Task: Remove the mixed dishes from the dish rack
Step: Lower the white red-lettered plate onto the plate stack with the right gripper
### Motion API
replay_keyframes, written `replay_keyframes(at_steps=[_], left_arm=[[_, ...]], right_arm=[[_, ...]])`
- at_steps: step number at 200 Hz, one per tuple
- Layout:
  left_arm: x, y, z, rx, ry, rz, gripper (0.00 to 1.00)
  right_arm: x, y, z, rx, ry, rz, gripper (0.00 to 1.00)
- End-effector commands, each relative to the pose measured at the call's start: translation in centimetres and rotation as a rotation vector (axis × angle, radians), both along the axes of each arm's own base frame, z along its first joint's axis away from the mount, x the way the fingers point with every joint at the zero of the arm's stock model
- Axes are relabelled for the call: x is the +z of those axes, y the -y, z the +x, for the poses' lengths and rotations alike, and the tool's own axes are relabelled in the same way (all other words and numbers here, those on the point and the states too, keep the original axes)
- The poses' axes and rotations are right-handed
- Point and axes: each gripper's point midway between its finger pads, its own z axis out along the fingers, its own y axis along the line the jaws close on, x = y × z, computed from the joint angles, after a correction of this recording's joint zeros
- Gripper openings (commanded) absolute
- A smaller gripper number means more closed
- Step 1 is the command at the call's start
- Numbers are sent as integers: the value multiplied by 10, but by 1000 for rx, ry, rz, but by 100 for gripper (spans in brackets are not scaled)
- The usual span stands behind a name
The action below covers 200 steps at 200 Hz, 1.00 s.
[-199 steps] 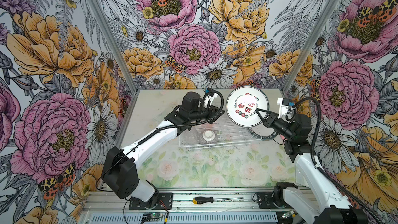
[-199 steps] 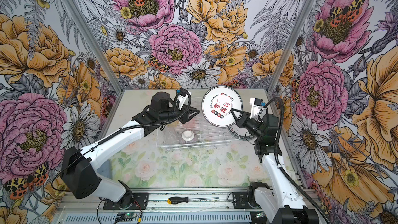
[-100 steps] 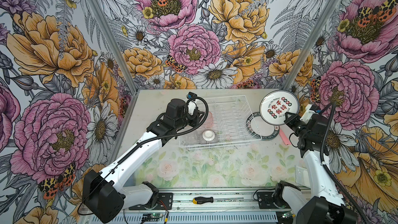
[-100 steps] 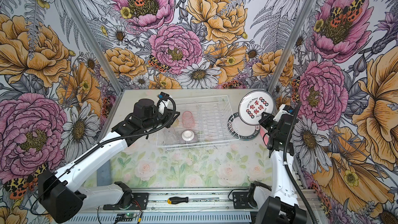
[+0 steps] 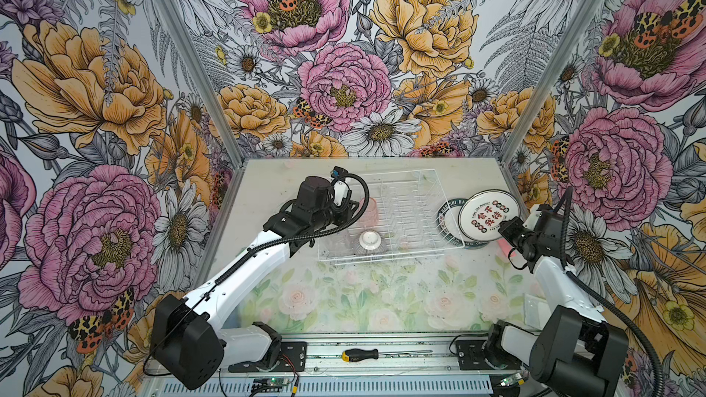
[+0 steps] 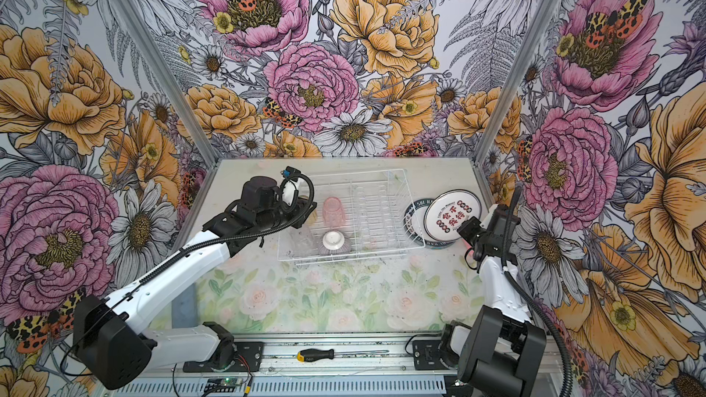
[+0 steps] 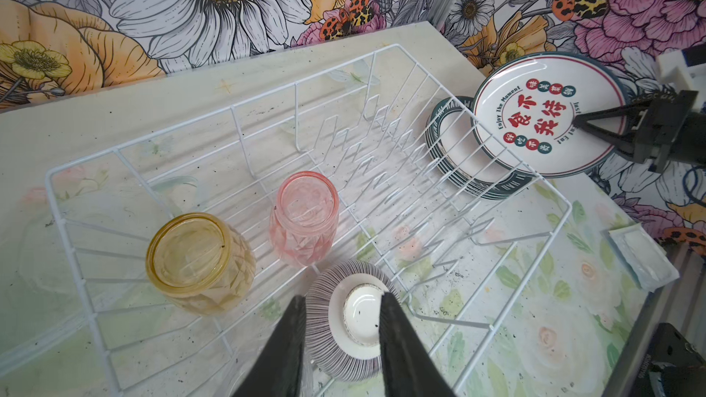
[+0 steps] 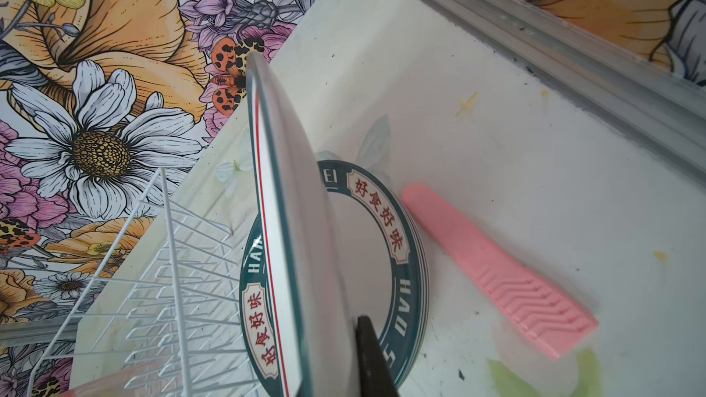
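Carried out of the dish rack [image 5: 405,219] over the last second, the plate [image 5: 489,214] is now held above the stack of plates [image 5: 444,211], which lies on the worktop [image 5: 382,299] just beside the rack's right side, near the right edge. The plate is pinched at its rim by the right gripper [image 7: 577,120], whose jaws are pressed onto it. It is tilted and not yet laid flat; in the right wrist view it is seen edge-on with the stack below it. The left arm has been swung back toward the rack's left side. The left gripper [image 7: 342,299] is seen with its jaws partly spread and nothing between them, hanging over the bowl [image 7: 351,332].

No plate is left standing in the upright slots, so the plates are judged all but finished — only the setting-down of this one remains. Four things are still to be taken out, all in the rack's left part:
- the pink tumbler [image 7: 303,219]
- the amber tumbler [image 7: 198,261], beside the pink one
- what appears to be a clear tumbler [image 6: 301,240], at the rack's near left corner
- the ribbed bowl, turned upside down with its white base up, at the rack's near side

The unloading is judged to be past its middle — the glassware and the bowl are untouched.
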Motion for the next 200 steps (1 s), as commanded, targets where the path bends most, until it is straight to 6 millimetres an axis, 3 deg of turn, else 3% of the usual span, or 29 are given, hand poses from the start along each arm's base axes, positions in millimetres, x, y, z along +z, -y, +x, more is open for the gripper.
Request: replay_keyframes(at_steps=[1, 126, 168, 200], left_arm=[[7, 4, 5, -6, 19, -12, 34], [0, 8, 9, -12, 9, -5, 35], [-1, 8, 9, -13, 7, -6, 35], [-1, 7, 8, -14, 9, -5, 35]], right_arm=[[12, 1, 13, 31, 71, -14, 0], [-23, -15, 26, 97, 26, 123, 0], [-32, -19, 25, 113, -11, 147, 10], [-43, -19, 22, 123, -70, 151, 24]])
